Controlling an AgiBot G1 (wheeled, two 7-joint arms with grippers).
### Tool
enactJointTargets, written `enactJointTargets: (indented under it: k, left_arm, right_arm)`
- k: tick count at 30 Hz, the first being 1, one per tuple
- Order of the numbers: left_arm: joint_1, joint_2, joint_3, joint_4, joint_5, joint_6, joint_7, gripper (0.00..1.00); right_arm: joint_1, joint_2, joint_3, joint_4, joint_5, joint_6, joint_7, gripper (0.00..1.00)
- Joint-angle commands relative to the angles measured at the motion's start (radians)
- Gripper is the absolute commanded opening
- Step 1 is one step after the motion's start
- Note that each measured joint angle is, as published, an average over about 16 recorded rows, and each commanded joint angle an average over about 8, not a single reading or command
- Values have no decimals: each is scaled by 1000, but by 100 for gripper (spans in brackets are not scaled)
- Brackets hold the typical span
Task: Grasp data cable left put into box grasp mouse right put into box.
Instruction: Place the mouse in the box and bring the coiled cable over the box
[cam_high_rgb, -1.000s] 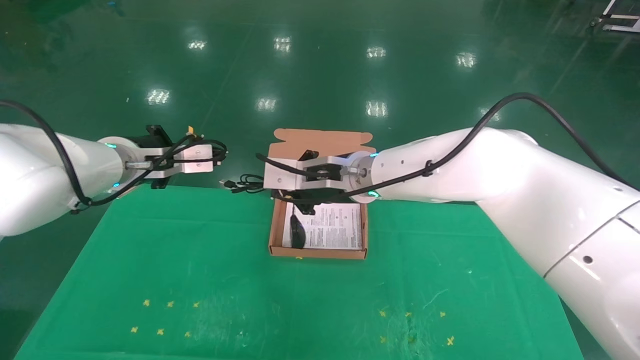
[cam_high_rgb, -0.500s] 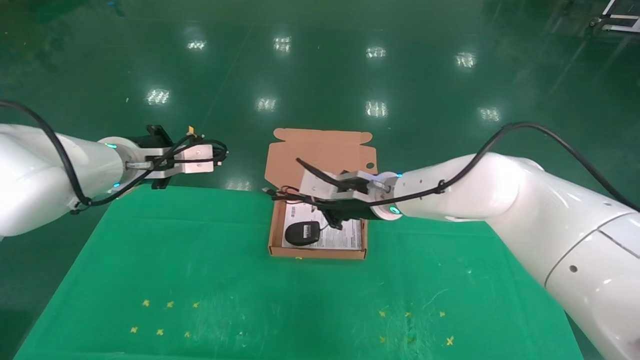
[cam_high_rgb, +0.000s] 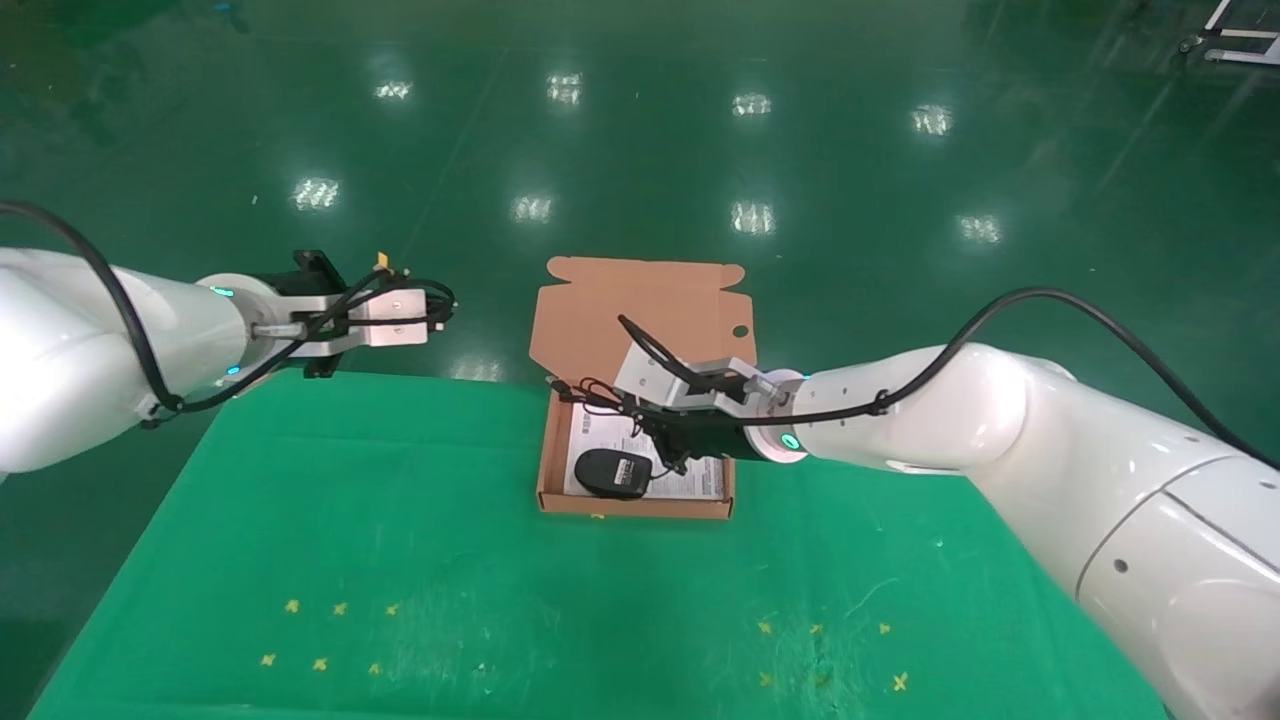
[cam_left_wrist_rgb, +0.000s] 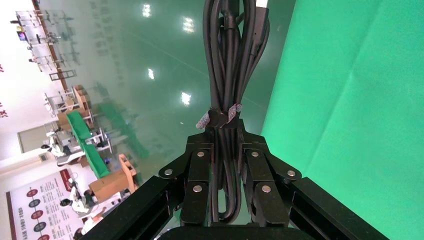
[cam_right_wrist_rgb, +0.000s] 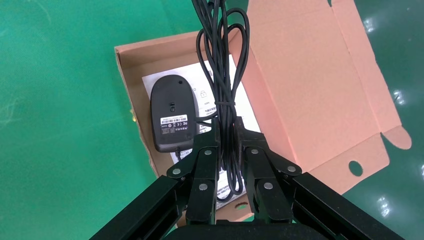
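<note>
The salmon box (cam_high_rgb: 640, 505) sits open at the table's far middle, its lid (cam_right_wrist_rgb: 310, 85) with the round hole folded back. The black mouse (cam_high_rgb: 612, 472) lies underside up on the white leaflet (cam_right_wrist_rgb: 200, 90) in the box's near left part; it also shows in the right wrist view (cam_right_wrist_rgb: 172, 112). My right gripper (cam_right_wrist_rgb: 229, 127) is shut on the mouse's bundled cord (cam_right_wrist_rgb: 222, 65), low over the box. My left gripper (cam_left_wrist_rgb: 226, 135) is shut on the looped data cable (cam_left_wrist_rgb: 231, 60), held in the air past the table's far left edge.
The green cloth table (cam_high_rgb: 400, 520) spreads toward me, with small yellow cross marks (cam_high_rgb: 320, 662) near the front left and right. Shiny green floor (cam_high_rgb: 640, 150) lies beyond the far edge. My right arm (cam_high_rgb: 950, 420) reaches across the right half.
My right gripper came down and toward me over the box, and the hanging mouse now lies underside up on the leaflet. The left arm has not moved.
</note>
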Motion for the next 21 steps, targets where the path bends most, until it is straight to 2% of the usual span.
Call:
enactJointTargets:
  k: [1, 4, 5, 21]
  left_arm:
    - [0, 0, 0, 0, 0, 0, 0, 0]
    - [0, 0, 0, 0, 0, 0, 0, 0]
    - [0, 0, 0, 0, 0, 0, 0, 0]
    - [14, 8, -2, 3, -19, -22, -2, 0]
  right_arm:
    - [-1, -1, -11, -2, 10, 7, 11, 59]
    - [1, -1, -23, -3, 15, 9, 17, 95]
    - [1, -1, -24, -3, 16, 9, 18, 100]
    - [0, 26, -25, 35, 16, 12, 24, 100]
